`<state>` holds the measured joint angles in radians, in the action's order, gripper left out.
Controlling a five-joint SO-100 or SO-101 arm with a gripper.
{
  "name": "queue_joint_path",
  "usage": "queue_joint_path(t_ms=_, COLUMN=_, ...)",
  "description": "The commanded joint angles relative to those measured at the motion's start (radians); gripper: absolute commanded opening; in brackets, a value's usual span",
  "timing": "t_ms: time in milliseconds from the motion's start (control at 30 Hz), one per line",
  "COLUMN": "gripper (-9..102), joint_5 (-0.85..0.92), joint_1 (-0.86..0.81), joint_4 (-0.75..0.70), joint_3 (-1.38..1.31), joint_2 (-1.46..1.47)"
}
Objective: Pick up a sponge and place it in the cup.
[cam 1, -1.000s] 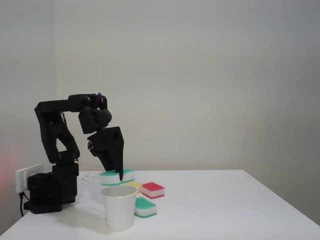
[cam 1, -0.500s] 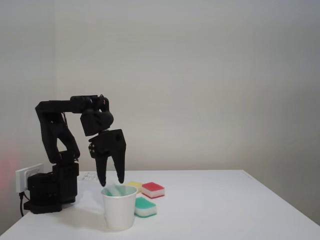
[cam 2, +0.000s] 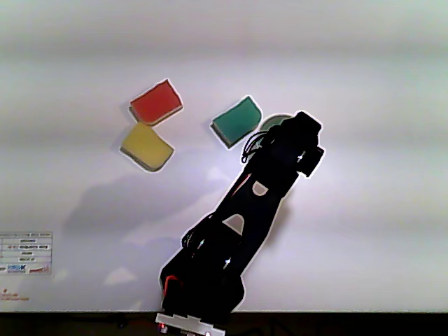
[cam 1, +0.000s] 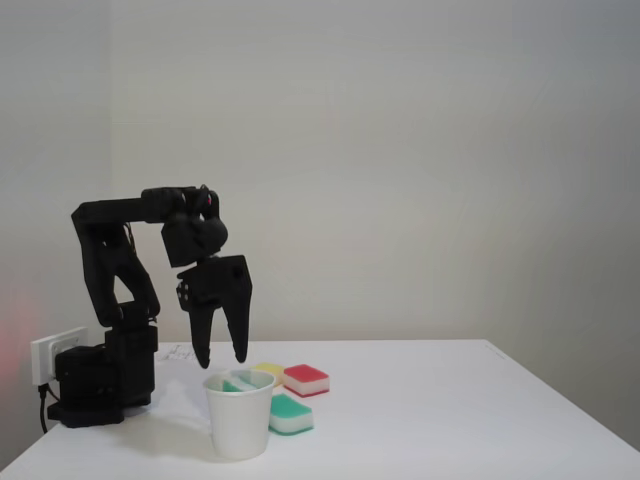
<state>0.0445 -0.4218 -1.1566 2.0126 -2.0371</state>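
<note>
The white paper cup (cam 1: 240, 425) stands near the table's front edge in the fixed view. A teal-topped sponge (cam 1: 238, 384) lies inside it, only its edge showing at the rim. My gripper (cam 1: 222, 360) hangs open just above the cup, fingers pointing down, holding nothing. A second teal sponge (cam 1: 291, 413) lies on the table, touching or nearly touching the cup's right side. In the other view this sponge (cam 2: 236, 122) lies left of the arm (cam 2: 266, 182), which covers most of the cup (cam 2: 274, 120).
A red-topped sponge (cam 1: 306, 379) (cam 2: 155, 102) and a yellow sponge (cam 1: 268, 371) (cam 2: 146, 146) lie together behind the cup. The arm's base (cam 1: 100, 380) and a wall socket (cam 1: 55, 352) stand at the left. A label sheet (cam 2: 26, 253) lies near the table edge.
One second ago the gripper held the teal sponge above the cup. It opened, the sponge dropped into the cup, and the fingers now hang a little higher.
</note>
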Motion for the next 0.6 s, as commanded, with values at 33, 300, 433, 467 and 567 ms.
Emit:
queue_joint_path(t_ms=33, gripper=13, joint_5=-0.026, joint_1=0.005, joint_4=-0.08, joint_3=-0.101, joint_2=-0.009)
queue_joint_path(t_ms=300, gripper=0, joint_5=-0.094, joint_1=0.044, joint_4=-0.164, joint_3=-0.135, joint_2=-0.087)
queue_joint_path(t_ms=433, gripper=0, joint_5=-0.126, joint_1=0.089, joint_4=-0.192, joint_3=-0.092, joint_2=-0.181)
queue_joint_path(t_ms=467, gripper=0, joint_5=-0.132, joint_1=0.101, joint_4=-0.198, joint_3=-0.071, joint_2=-0.215)
queue_joint_path(t_ms=567, gripper=0, joint_5=-0.133, joint_1=0.127, joint_4=-0.21, joint_3=0.021, joint_2=-0.342)
